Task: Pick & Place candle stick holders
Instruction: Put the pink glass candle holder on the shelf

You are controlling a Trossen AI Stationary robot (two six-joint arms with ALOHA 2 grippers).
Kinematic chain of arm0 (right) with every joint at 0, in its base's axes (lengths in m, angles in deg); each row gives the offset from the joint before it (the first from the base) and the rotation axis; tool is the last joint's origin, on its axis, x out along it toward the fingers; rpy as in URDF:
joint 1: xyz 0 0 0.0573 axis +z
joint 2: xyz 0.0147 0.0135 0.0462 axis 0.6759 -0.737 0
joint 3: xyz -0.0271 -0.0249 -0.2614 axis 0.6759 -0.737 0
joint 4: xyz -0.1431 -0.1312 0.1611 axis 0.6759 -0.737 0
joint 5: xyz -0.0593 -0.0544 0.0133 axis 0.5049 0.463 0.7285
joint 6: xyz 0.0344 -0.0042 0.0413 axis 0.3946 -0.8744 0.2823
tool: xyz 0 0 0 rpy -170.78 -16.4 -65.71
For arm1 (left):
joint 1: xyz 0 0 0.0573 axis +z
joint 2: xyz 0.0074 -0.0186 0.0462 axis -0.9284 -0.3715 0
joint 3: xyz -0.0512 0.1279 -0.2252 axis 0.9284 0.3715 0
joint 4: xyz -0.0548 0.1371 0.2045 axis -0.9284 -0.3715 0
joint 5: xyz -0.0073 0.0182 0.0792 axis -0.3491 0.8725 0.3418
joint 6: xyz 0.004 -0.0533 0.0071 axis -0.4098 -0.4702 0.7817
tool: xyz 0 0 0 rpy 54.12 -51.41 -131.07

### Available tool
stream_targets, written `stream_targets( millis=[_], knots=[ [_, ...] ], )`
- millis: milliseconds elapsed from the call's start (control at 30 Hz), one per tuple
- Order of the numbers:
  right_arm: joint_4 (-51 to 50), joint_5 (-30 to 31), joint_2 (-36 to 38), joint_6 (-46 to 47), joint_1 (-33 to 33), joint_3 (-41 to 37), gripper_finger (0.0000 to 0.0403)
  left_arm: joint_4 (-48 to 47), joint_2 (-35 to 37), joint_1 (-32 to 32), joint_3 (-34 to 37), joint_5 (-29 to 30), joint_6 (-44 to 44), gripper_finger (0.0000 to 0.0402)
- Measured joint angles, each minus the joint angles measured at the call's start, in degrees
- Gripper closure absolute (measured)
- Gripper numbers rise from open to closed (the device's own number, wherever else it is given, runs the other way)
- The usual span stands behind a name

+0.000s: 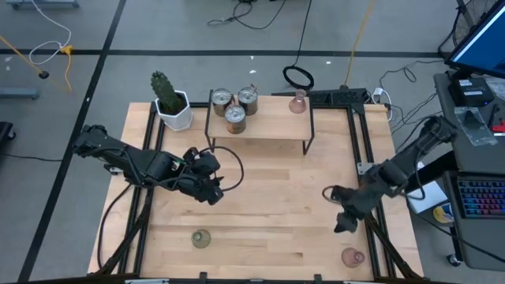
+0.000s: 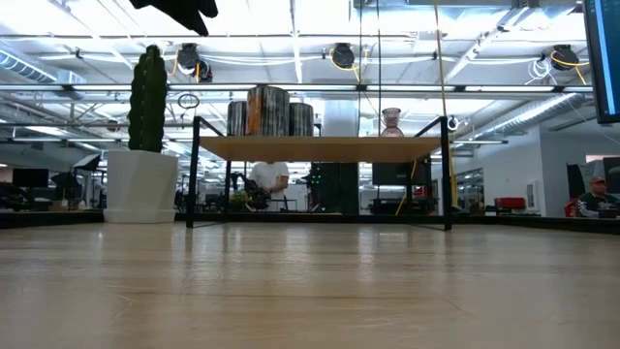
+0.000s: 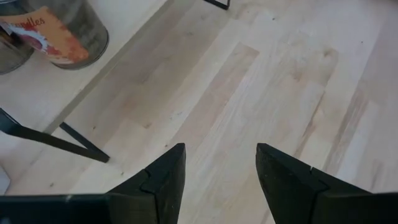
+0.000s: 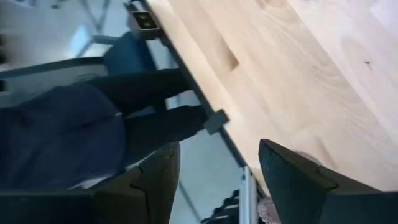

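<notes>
Nearest us along the table's [image 1: 260, 213] front edge, we see an olive-green glass holder [image 1: 201, 238] on the left and a pink glass holder [image 1: 352, 256] near the right corner, both standing on bare wood and well apart from each other. Our left gripper [image 1: 211, 192] hangs over the left-centre of the table with its fingers [image 3: 163, 177] spread and nothing between them; its wrist view shows only plain boards in the gap, with one leg of the shelf [image 3: 56, 138] and a labelled silvery holder [image 3: 59, 34] on it farther off. Our right gripper [image 1: 341, 223] sits near the table's right edge, fingers [image 4: 292, 180] likewise spread and empty, above the pink holder in the front corner, which shows as a faint pink patch [image 4: 268, 210] at the rim of its wrist view. At the back stands a small raised shelf [image 1: 260, 122]; three silvery metal holders [image 1: 235, 106] cluster on its left end, touching or nearly so, and a second pink glass holder [image 1: 297, 102] stands on its right end. We also see a cactus [image 1: 167, 96] in a white pot just left of the shelf. From table height, people [image 2: 268, 179] show in the room behind.
</notes>
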Motion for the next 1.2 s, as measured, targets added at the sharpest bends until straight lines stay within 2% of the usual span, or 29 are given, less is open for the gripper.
stream_targets(
  millis=[167, 267, 367, 600, 767, 833, 1200],
  knots=[
    [-13.02, 5.77, -7.37, 2.64, 7.05, 9.65, 0.0190, -0.02, -0.01, -0.29, 0.00, -0.47, -1.19, 0.0206],
    [-22.87, 7.23, -12.23, 3.47, 10.99, 15.60, 0.0190, 0.00, -0.02, -1.18, 0.00, -0.46, -3.87, 0.0206],
    [-27.78, 7.39, -16.60, 4.38, 15.32, 19.66, 0.0191, 0.01, -0.02, -2.12, 0.00, -0.36, -6.38, 0.0206],
    [-27.86, 7.17, -23.71, 10.36, 26.57, 20.62, 0.0190, 0.81, -0.02, -4.31, 0.00, 0.04, -10.46, 0.0206],
    [-26.20, 8.73, -26.65, 13.31, 30.99, 20.62, 0.0190, 3.46, -0.02, -5.06, 0.00, 0.07, -10.04, 0.0206],
    [-25.81, 10.25, -27.63, 13.45, 32.11, 20.62, 0.0190, 4.24, -0.02, -5.05, 0.00, 0.08, -9.84, 0.0206],
    [-27.55, 10.29, -32.11, 11.99, 32.97, 20.59, 0.0191, 4.55, -0.02, -5.05, 0.00, 0.09, -9.72, 0.0206]
  ],
)
